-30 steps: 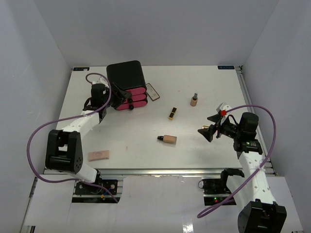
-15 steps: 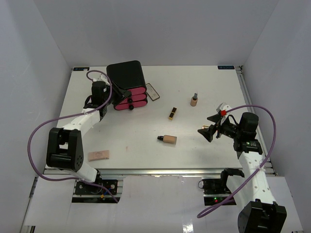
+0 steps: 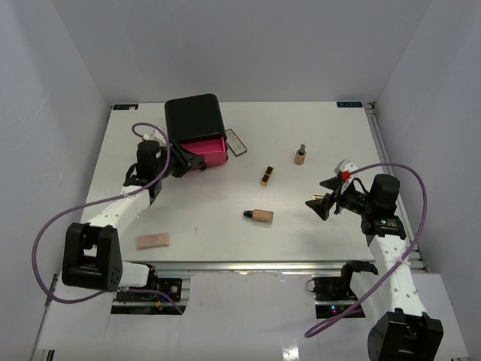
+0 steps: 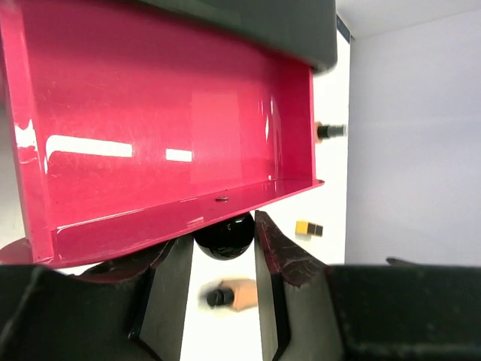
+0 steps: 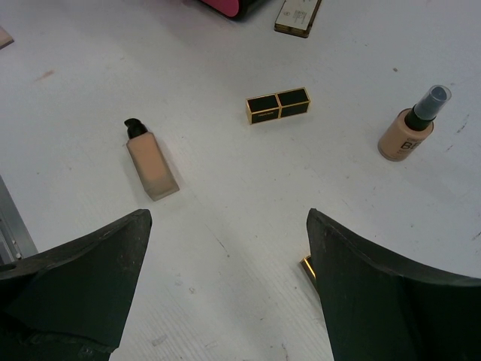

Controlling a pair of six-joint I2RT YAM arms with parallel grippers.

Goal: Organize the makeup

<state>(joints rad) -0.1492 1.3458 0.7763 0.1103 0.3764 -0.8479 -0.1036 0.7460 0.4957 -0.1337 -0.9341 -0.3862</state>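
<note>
My left gripper (image 3: 184, 161) is shut on the black knob (image 4: 223, 235) of a pink drawer (image 4: 165, 113), which stands pulled out of the black box (image 3: 194, 119) and looks empty. On the table lie a gold-and-black lipstick (image 3: 267, 175), a beige foundation bottle (image 3: 259, 216) on its side, an upright beige bottle (image 3: 300, 156), a flat compact (image 3: 236, 141) and a beige-pink pad (image 3: 152, 241). My right gripper (image 3: 325, 201) is open and empty above the table. A gold edge of another lipstick (image 5: 307, 265) shows beside its right finger.
The box stands at the back left of the white table (image 3: 225, 241). The right wrist view shows the lying bottle (image 5: 150, 165), the lipstick (image 5: 278, 105), the upright bottle (image 5: 409, 128) and the compact (image 5: 297, 16) ahead. Grey walls close in three sides.
My left gripper has drawn back from the box with the knob in it, and the pink drawer has slid out. The right arm has not moved.
</note>
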